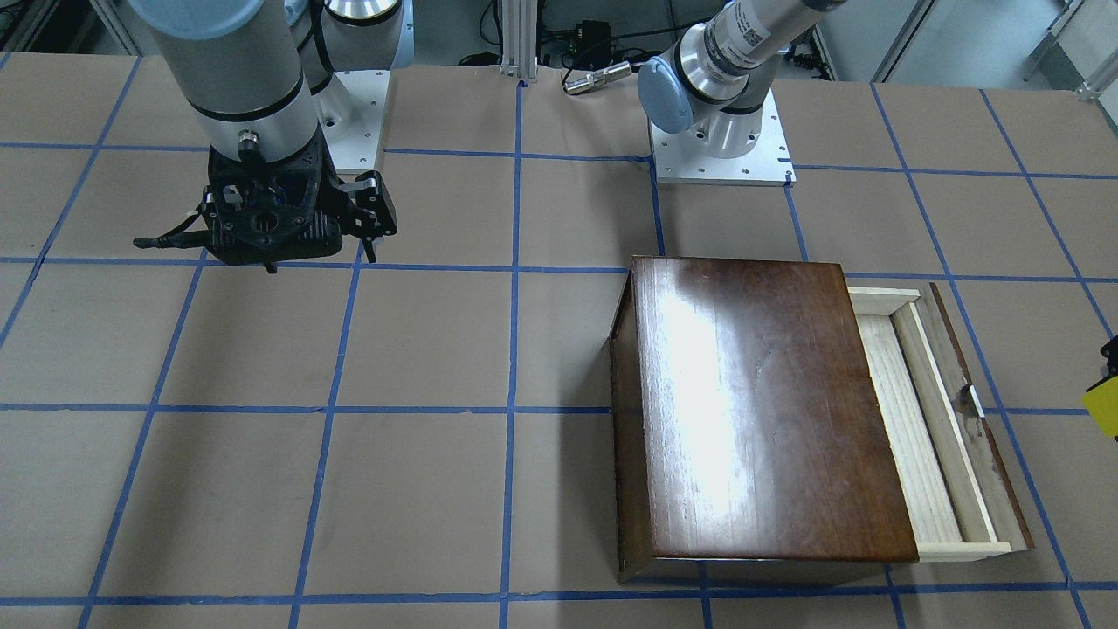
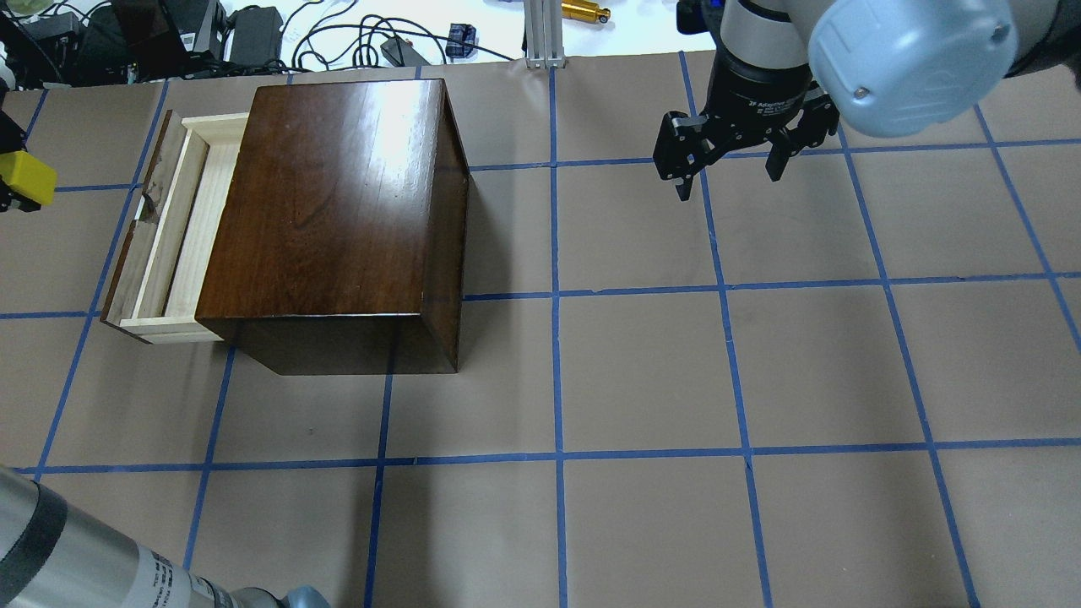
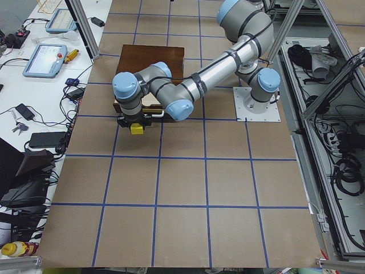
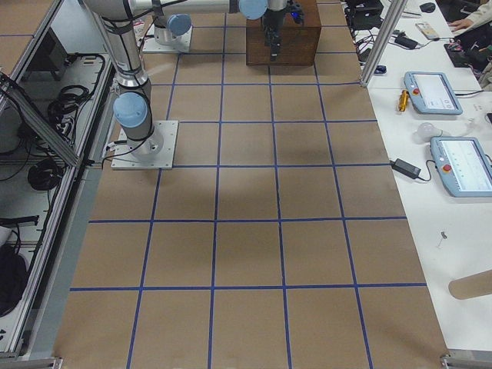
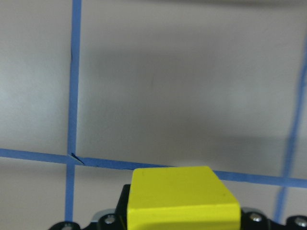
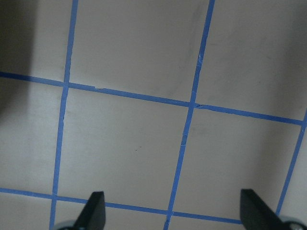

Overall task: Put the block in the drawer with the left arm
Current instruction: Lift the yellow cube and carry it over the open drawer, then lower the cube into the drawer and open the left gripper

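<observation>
The left gripper [image 3: 136, 127] is pinching the block [image 5: 184, 197] across opposite flat faces; it is probably proving light, rigid and smooth. The right gripper [image 2: 730, 177] is hanging spread, empty.

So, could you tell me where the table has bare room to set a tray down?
The table is bare between the wooden box and the right hand, and across the whole strip nearer the robot. It is tight by the open drawer, where the left hand holds the block just beyond its front panel.
</observation>
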{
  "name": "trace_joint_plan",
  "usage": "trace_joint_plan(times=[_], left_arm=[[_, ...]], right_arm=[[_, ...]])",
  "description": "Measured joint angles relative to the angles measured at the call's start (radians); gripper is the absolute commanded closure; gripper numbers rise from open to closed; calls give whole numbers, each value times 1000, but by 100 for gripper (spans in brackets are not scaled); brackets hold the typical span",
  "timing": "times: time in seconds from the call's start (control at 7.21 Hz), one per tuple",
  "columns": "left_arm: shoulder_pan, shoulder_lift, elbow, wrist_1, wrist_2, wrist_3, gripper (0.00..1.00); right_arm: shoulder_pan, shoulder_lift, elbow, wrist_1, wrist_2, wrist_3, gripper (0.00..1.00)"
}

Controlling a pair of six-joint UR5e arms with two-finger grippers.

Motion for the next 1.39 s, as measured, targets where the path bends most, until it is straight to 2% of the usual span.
trace_joint_plan(times=[0.14, 0.42, 0.83, 0.97, 1.11, 1.25, 1.39], left_arm=[[-27, 60, -6, -57, -1, -34, 79], [-138, 129, -52, -77, 4, -107, 79], [-266, 116, -190, 83, 8, -161, 78], [-271, 108, -253, 151, 9, -161, 69], [-272, 101, -291, 189, 10, -160, 8], [-272, 95, -305, 202, 12, -163, 0], [-272, 98, -307, 202, 13, -168, 0]], right_arm=[[0, 0, 0, 0, 0, 0, 0], [0, 0, 0, 0, 0, -1, 0], [0, 0, 0, 0, -1, -1, 0], [0, 0, 0, 0, -1, -1, 0], [0, 0, 0, 0, -1, -1, 0], [0, 0, 0, 0, -1, -1, 0], [0, 0, 0, 0, -1, -1, 0]])
